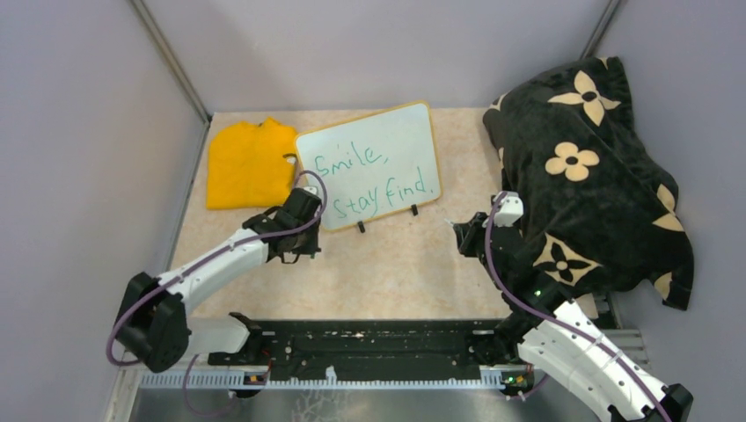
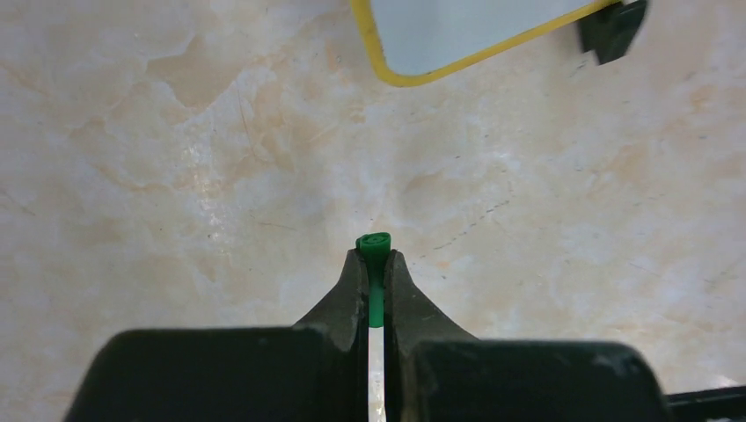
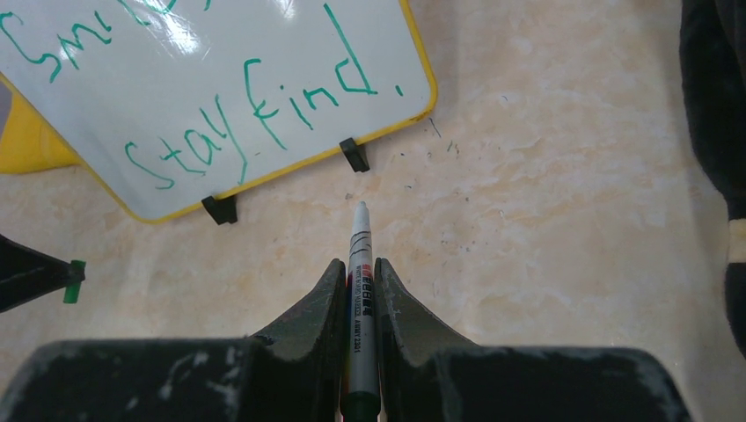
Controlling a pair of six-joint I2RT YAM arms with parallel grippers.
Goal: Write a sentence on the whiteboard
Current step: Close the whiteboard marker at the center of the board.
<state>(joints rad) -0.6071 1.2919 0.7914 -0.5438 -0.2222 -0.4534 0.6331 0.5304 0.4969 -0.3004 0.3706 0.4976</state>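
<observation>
The whiteboard [image 1: 374,158] stands tilted at the back on two black clip feet; its corner shows in the left wrist view [image 2: 457,35] and its lower part in the right wrist view [image 3: 220,79]. The green sentence [image 1: 374,180] reads "Smile, Stay find." in two lines, also in the right wrist view [image 3: 255,123]. My right gripper [image 3: 359,268] is shut on a white marker [image 3: 359,264], tip pointing at the board, right of its front edge [image 1: 464,236]. My left gripper [image 2: 376,259] is shut on the green marker cap [image 2: 375,255], at the board's front left [image 1: 295,230].
A folded yellow cloth [image 1: 248,163] lies left of the board. A black blanket with cream flowers [image 1: 589,167] is heaped on the right, close to my right arm. Grey walls enclose the beige tabletop [image 1: 396,272].
</observation>
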